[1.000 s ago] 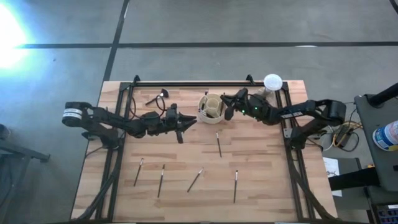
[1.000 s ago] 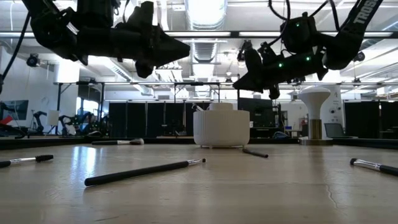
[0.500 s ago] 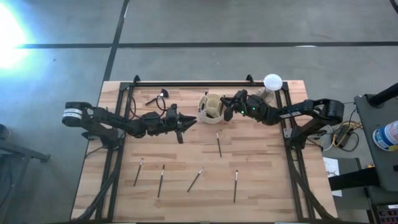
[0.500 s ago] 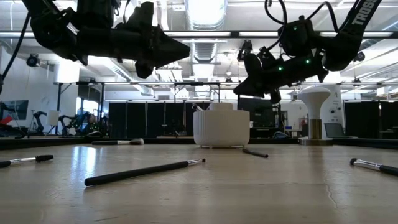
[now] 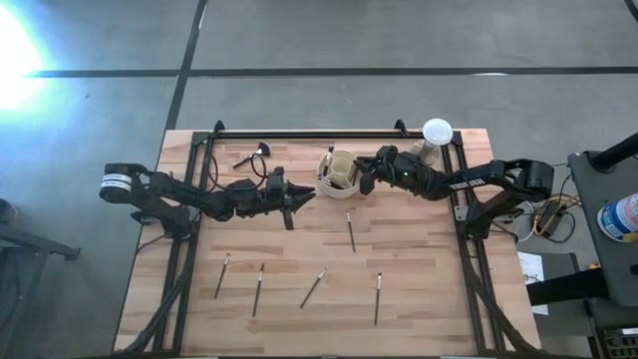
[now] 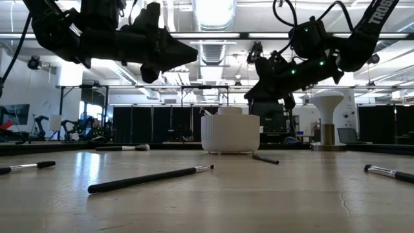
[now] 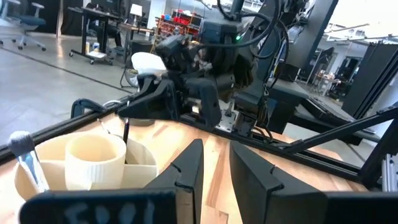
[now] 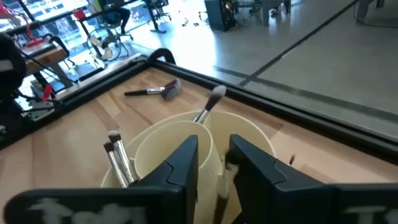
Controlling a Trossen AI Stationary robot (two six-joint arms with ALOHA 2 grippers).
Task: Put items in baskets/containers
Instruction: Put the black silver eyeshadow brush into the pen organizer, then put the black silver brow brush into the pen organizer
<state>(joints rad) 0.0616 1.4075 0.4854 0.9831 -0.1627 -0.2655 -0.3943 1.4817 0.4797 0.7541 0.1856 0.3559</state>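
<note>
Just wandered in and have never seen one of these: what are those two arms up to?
They are tidying makeup brushes into the cream holder. The right gripper hangs over the holder's rim with its fingers apart and a brush still between them. A few brushes already stand inside. The left gripper waits in the air beside it, empty. Five brushes lie nearer on the table and one fluffy brush lies behind.

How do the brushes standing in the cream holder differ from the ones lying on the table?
The brushes in the holder stand upright, bristles up, inside the cream holder; the brushes on the table lie flat on the bare wood. The former sit clustered within the compartments; the latter are scattered apart across the near half of the table. Both are thin, with small bristle tips.
</note>
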